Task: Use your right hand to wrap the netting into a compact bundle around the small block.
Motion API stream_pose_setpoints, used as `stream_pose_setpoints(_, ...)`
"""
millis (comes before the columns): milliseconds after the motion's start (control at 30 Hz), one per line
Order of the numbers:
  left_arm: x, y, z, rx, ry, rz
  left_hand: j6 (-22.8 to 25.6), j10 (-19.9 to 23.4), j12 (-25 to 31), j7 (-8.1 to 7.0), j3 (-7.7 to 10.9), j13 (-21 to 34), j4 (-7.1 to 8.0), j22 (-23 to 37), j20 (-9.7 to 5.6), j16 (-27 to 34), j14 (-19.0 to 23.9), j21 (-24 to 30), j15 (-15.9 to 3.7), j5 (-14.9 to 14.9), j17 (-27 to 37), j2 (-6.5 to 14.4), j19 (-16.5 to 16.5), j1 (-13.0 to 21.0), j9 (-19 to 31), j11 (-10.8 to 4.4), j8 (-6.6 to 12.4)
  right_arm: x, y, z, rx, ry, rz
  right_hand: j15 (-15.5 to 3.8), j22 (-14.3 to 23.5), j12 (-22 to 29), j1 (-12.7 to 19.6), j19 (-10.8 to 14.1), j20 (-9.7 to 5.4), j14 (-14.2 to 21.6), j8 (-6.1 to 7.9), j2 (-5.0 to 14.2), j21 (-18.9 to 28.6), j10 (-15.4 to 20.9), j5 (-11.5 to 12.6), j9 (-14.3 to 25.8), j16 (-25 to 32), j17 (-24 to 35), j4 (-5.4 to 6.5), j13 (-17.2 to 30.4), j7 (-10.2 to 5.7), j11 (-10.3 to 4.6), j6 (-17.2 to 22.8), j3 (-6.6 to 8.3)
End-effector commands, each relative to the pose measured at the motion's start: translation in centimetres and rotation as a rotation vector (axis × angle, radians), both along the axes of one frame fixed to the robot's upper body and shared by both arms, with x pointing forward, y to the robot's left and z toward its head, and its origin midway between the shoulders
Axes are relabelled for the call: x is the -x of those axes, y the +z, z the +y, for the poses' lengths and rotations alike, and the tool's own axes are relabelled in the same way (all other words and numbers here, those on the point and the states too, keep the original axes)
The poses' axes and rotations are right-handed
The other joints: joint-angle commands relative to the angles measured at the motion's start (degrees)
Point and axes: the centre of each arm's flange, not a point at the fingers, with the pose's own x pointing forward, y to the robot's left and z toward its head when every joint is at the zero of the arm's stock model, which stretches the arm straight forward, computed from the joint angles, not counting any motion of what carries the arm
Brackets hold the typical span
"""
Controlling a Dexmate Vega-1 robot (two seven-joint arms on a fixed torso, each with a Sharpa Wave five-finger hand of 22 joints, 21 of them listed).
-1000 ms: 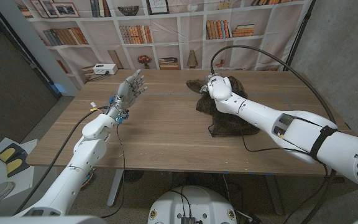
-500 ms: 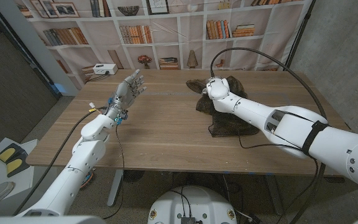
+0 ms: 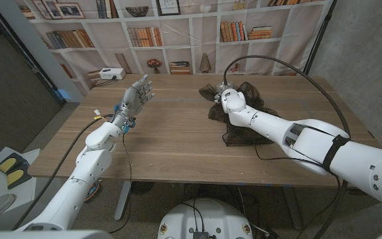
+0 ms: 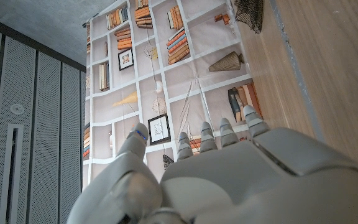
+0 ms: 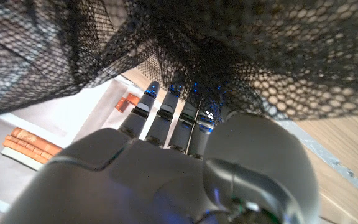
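Even, soft room light across the head view, no harsh glare on the tabletop [image 3: 171,143], only faint shadows under the arms. Straight lines bow toward the edges, wide-lens style. In the right wrist view the netting [image 5: 229,56] hangs dark and close, blue glints between the fingers [image 5: 166,115]. The left wrist view is bright and sharp.

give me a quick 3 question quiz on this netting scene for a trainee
1. True or false: the left hand is holding the netting.
2. Which hand is at the netting? A) left B) right C) both
3. Fill in: in the right wrist view, the right hand's fingers reach into the black ____.

Key: 1 false, the left hand is raised with fingers apart, away from the netting. 2 B, the right hand. 3 netting. The small block cannot be made out.
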Motion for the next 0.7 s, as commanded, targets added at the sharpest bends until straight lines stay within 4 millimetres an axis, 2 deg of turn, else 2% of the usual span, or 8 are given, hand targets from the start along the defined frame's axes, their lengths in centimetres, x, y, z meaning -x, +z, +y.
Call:
stream_pose_setpoints(33, -0.8, 0.3, -0.3, -0.014, -0.016, 0.011, 0.39, -0.11, -0.22, -0.22, 0.35, 0.07, 0.08, 0.21, 0.09, 0.21, 0.33, -0.06, -0.05, 0.15, 0.08, 0.18, 0.25, -0.46, 0.28, -0.20, -0.02, 2.7, 0.1, -2.2, -0.212, 0.112, -0.322, -8.13, 0.00, 0.62, 1.03, 0.95, 0.13, 2.24, 1.23, 0.98, 0.38, 0.76, -0.25, 0.57, 0.53, -0.12, 0.43, 0.54, -0.89, 0.34, 2.57, 0.93)
stream_pose_setpoints(233, -1.4, 0.7, -0.8, -0.026, -0.031, 0.013, 0.36, -0.13, -0.26, -0.17, 0.38, 0.08, 0.07, 0.21, 0.09, 0.22, 0.41, -0.07, 0.05, 0.15, 0.08, 0.19, 0.26, -0.47, 0.28, -0.24, -0.04, 4.3, 0.0, -4.0, -0.371, 0.091, -0.514, -8.38, -0.03, 1.10, 2.14, 1.31, 0.09, 3.82, 2.48, 0.91, 0.47, 1.59, -0.42, 1.26, 0.10, -0.61, 0.11, 0.81, 0.42, 0.66, 3.15, 2.38)
stream_pose_setpoints(500, -1.9, 1.2, -1.3, -0.040, -0.045, 0.012, 0.32, -0.16, -0.31, -0.20, 0.42, 0.09, 0.05, 0.21, 0.09, 0.22, 0.49, -0.09, 0.11, 0.15, 0.08, 0.21, 0.26, -0.47, 0.28, -0.25, -0.06, 6.0, -0.6, -6.5, -0.527, 0.023, -0.647, -8.44, -0.06, 1.30, 2.45, 0.94, 0.69, 5.31, 3.45, 0.62, 0.27, 2.29, -0.85, 1.82, 0.11, -0.65, 0.21, 0.75, 0.60, 0.26, 3.32, 3.13)
stream_pose_setpoints(700, -2.3, 1.8, -1.8, -0.054, -0.055, 0.010, 0.34, -0.16, -0.34, -0.25, 0.44, 0.10, 0.04, 0.21, 0.09, 0.21, 0.53, -0.10, 0.11, 0.15, 0.08, 0.21, 0.27, -0.47, 0.28, -0.37, -0.05, 7.6, -1.3, -8.4, -0.620, -0.025, -0.745, -8.39, -0.07, 1.45, 3.31, 0.94, 0.79, 6.02, 4.09, 0.40, 0.24, 3.00, -1.14, 2.14, 0.37, -0.33, -0.29, 0.57, 0.90, 0.43, 3.60, 3.66)
